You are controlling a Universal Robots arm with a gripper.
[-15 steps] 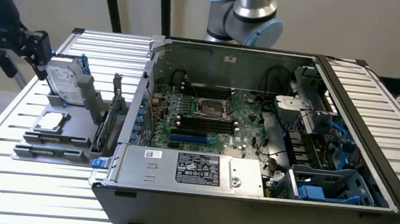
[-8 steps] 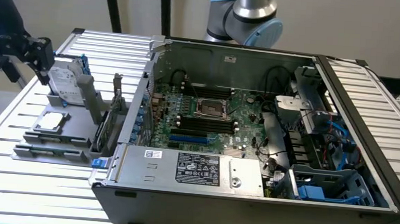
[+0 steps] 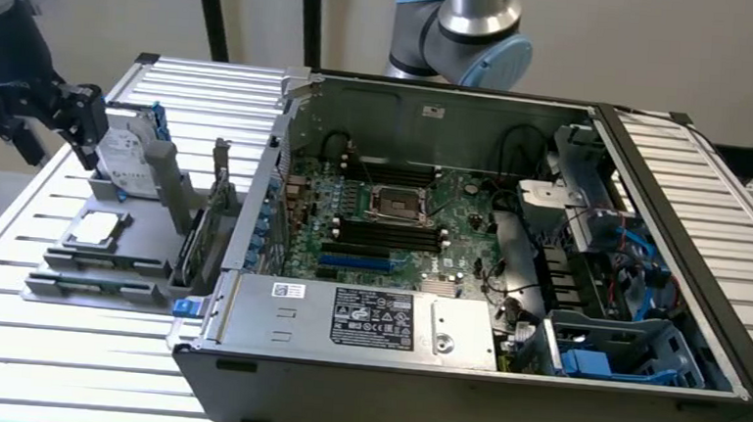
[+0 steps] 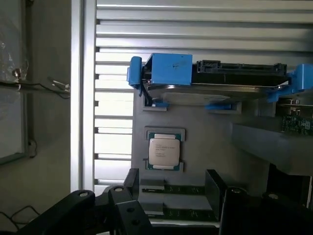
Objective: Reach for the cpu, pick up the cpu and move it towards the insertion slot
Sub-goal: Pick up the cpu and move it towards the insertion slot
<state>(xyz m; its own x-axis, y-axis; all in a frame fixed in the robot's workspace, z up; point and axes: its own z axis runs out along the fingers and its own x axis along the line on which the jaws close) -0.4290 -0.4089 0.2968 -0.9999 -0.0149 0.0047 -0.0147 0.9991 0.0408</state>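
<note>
The cpu (image 3: 97, 230) is a small flat square chip with a silvery top, lying in a recess of the grey holder block (image 3: 141, 218) at the exterior view's left, outside the computer case. In the wrist view the cpu (image 4: 164, 152) lies just beyond the two black fingertips. My gripper (image 3: 79, 119) hangs above the holder, well apart from the chip. Seen from the wrist, the gripper (image 4: 172, 180) is open with nothing between its fingers. The insertion slot (image 3: 399, 205), a shiny framed socket with a dark centre, sits on the green motherboard inside the case.
An upright silver hard drive with blue rails (image 3: 125, 156) (image 4: 220, 78) stands on the holder behind the chip. Memory sticks (image 4: 176, 188) lie in grooves near the fingertips. The open case wall (image 3: 252, 213) rises between holder and motherboard. A slatted metal table (image 3: 28, 347) carries everything.
</note>
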